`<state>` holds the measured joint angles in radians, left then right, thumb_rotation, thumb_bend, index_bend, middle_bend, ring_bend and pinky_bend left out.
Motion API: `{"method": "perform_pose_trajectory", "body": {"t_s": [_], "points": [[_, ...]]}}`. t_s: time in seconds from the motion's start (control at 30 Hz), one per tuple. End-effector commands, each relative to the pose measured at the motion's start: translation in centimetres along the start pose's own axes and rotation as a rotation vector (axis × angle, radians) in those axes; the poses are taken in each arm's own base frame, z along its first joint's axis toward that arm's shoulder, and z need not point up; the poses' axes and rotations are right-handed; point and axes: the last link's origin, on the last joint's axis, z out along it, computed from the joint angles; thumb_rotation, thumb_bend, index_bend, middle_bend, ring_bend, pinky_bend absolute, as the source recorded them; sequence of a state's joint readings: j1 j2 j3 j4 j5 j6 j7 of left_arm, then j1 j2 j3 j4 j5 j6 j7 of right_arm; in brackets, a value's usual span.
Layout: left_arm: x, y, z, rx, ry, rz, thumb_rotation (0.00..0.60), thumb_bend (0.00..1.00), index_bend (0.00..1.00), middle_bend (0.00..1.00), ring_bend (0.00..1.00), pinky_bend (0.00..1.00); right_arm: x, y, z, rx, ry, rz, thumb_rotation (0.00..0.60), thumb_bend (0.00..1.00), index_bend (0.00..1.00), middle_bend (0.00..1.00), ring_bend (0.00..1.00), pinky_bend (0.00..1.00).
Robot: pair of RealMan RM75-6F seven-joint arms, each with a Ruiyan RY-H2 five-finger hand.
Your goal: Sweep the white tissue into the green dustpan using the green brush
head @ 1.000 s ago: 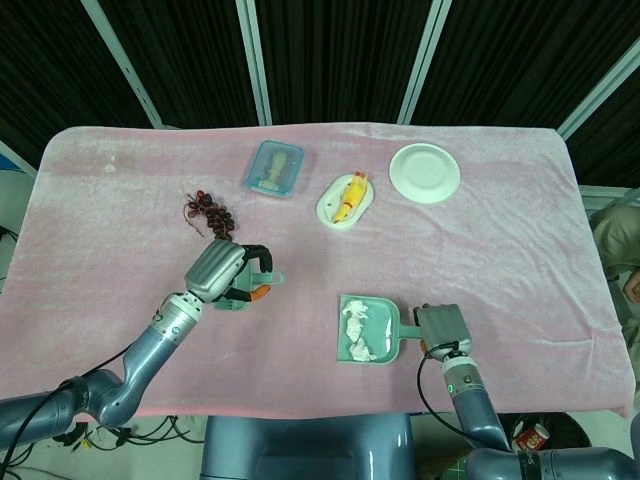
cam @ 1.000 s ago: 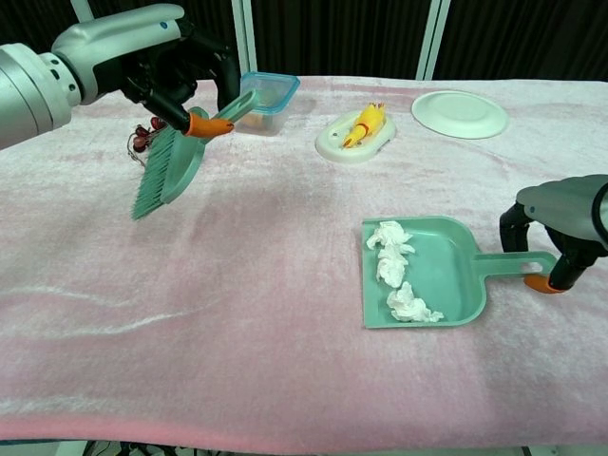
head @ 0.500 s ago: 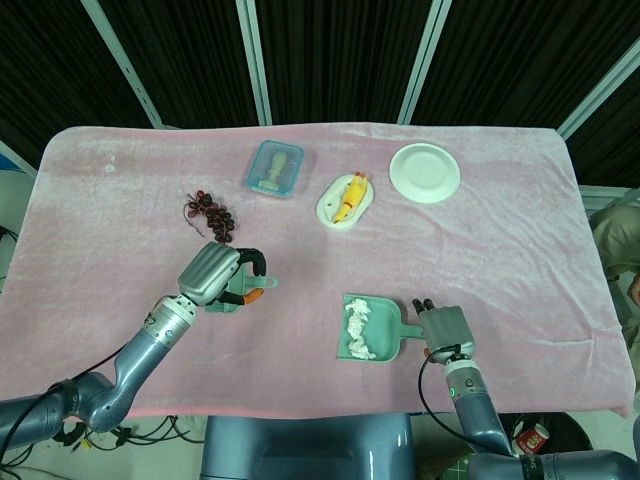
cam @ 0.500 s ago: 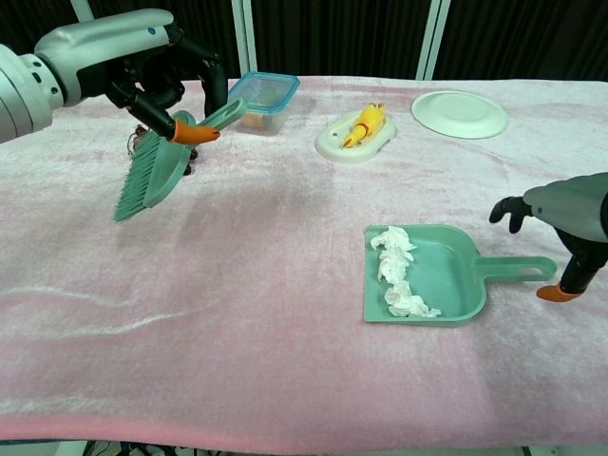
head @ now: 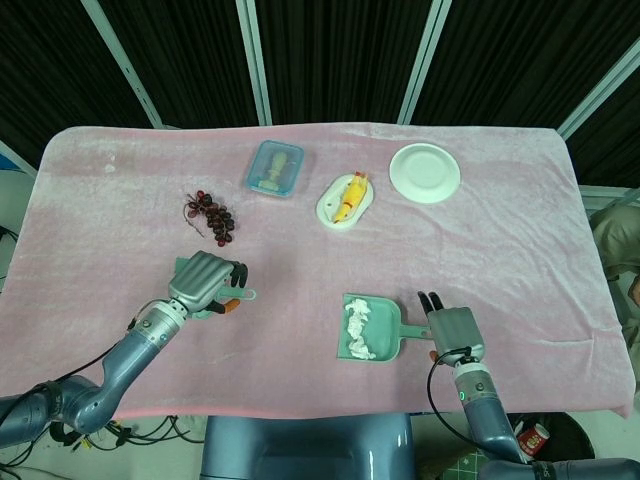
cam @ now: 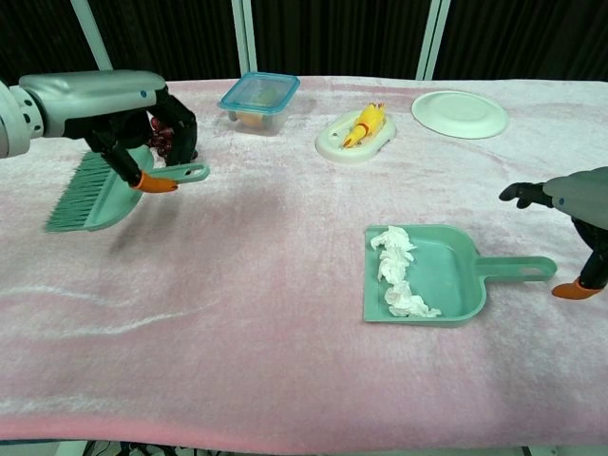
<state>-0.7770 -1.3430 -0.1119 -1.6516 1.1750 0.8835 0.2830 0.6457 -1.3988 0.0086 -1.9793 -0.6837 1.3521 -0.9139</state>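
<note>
The left hand (cam: 142, 128) at the left of the frame grips the green brush (cam: 100, 190), held just above the cloth. The right hand (cam: 570, 204) at the right edge is let go, fingers apart, just beside the green dustpan (cam: 451, 275) handle. The white tissue (cam: 394, 271) already lies inside the pan, its line running front to back.
</note>
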Motion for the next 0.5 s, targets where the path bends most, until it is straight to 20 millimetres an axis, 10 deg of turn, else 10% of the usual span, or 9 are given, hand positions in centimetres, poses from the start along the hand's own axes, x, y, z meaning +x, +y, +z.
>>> {"method": "perform_pose_trajectory", "body": {"t_s": [0.03,0.5], "points": [[-1.6,-0.9,-0.7,0.046,-0.070,0.037,0.600,0.35,0.60,0.63,0.88,0.99,0.1,0.1,-0.2,0.002,0.003,0.009,0.600,0.12,0.02,0.10,0.68,0.77],[-5.2,-1.1,-0.7,0.090,-0.114,0.031,0.600,0.17,0.43,0.47,0.87,0.99,0.4,0.5,-0.4,-0.001,0.011,0.017,0.600,0.12,0.02,0.10,0.68,0.77]]}}
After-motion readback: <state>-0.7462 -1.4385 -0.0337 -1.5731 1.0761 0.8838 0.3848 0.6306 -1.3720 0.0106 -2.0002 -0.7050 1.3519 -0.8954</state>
